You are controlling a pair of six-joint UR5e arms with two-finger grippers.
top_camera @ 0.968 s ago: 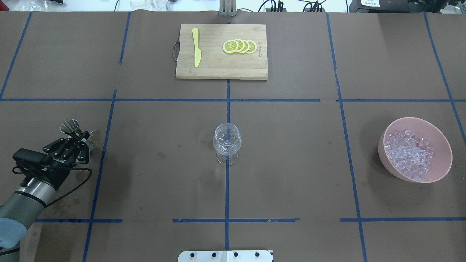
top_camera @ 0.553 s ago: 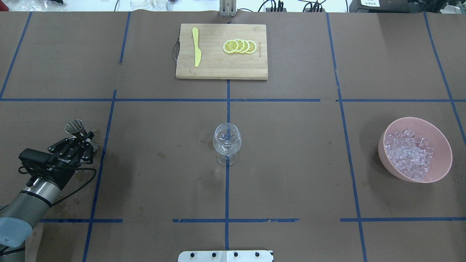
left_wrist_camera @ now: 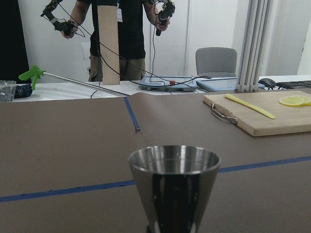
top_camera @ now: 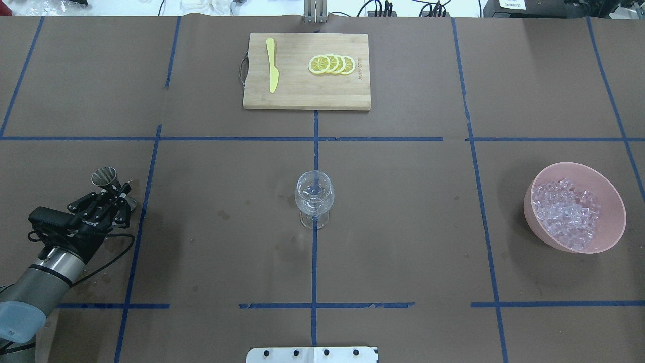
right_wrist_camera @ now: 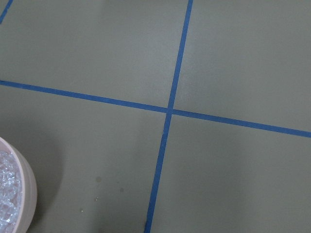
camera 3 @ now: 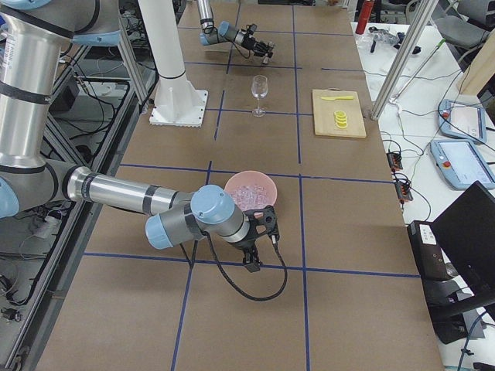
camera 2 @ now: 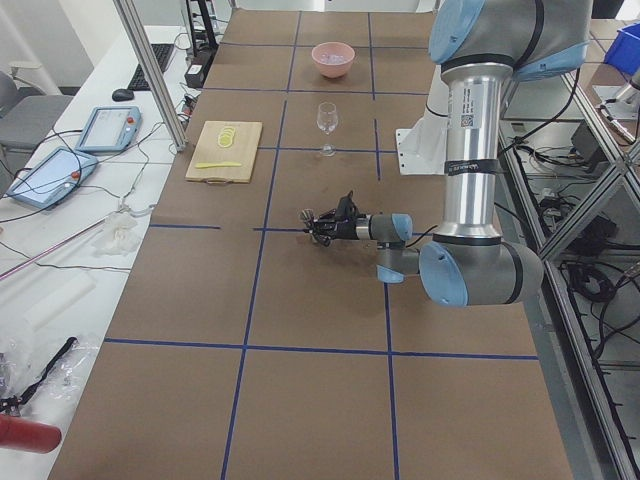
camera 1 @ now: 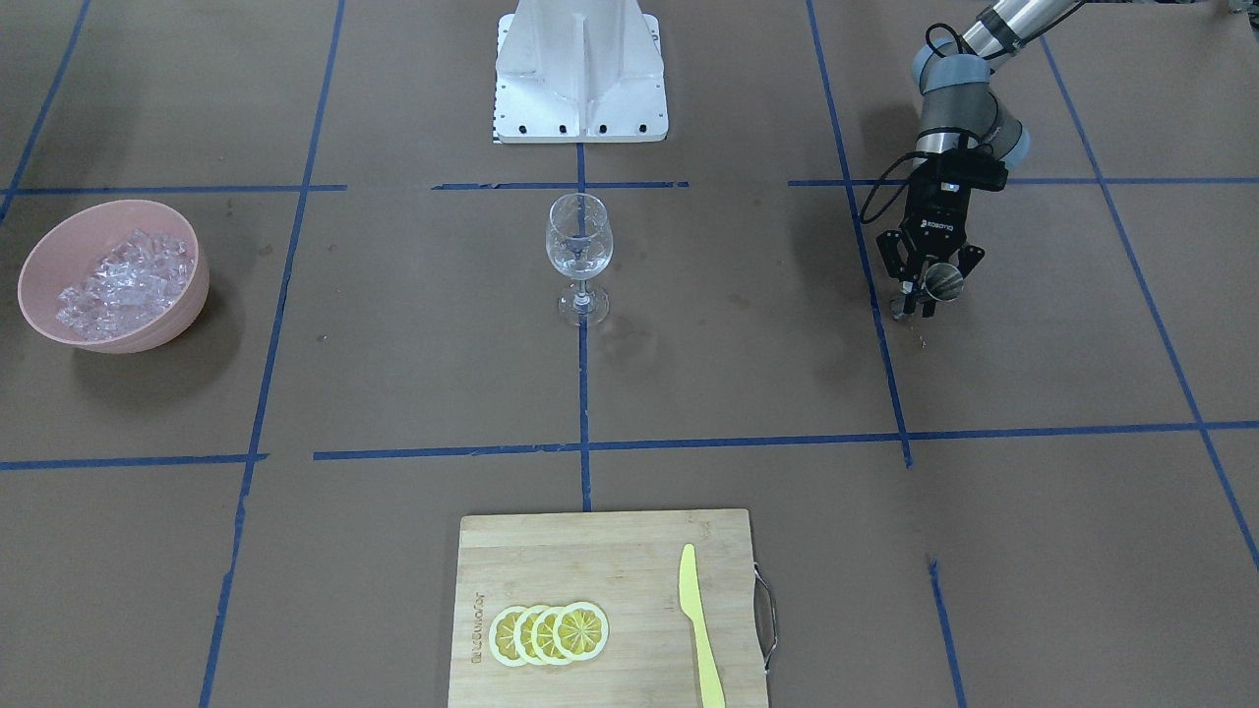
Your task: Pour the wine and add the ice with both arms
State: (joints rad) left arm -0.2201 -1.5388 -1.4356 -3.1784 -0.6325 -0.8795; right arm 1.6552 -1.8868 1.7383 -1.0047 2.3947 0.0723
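Note:
My left gripper point(top_camera: 119, 195) is shut on the waist of a steel jigger point(top_camera: 104, 177) at the table's left side, as the front view point(camera 1: 925, 295) also shows. The jigger point(left_wrist_camera: 174, 187) stands upright and shows in the lower middle of the left wrist view. The stemmed glass point(top_camera: 314, 194) stands at the table's centre; I cannot make out whether there is wine in it. The ice point(top_camera: 567, 212) lies heaped in a pink bowl point(top_camera: 610, 201) at the right. My right gripper point(camera 3: 268, 220) hovers beside that bowl point(camera 3: 251, 189), and I cannot tell if it is open or shut.
A wooden cutting board point(top_camera: 302, 96) with lemon slices point(top_camera: 332, 64) and a yellow knife point(top_camera: 272, 65) lies at the far middle. The white pedestal base point(camera 1: 580, 69) stands at the robot's side. The bowl's rim point(right_wrist_camera: 24, 194) shows in the right wrist view.
My left gripper has moved slightly right with the jigger. The glass and bowl have not moved.

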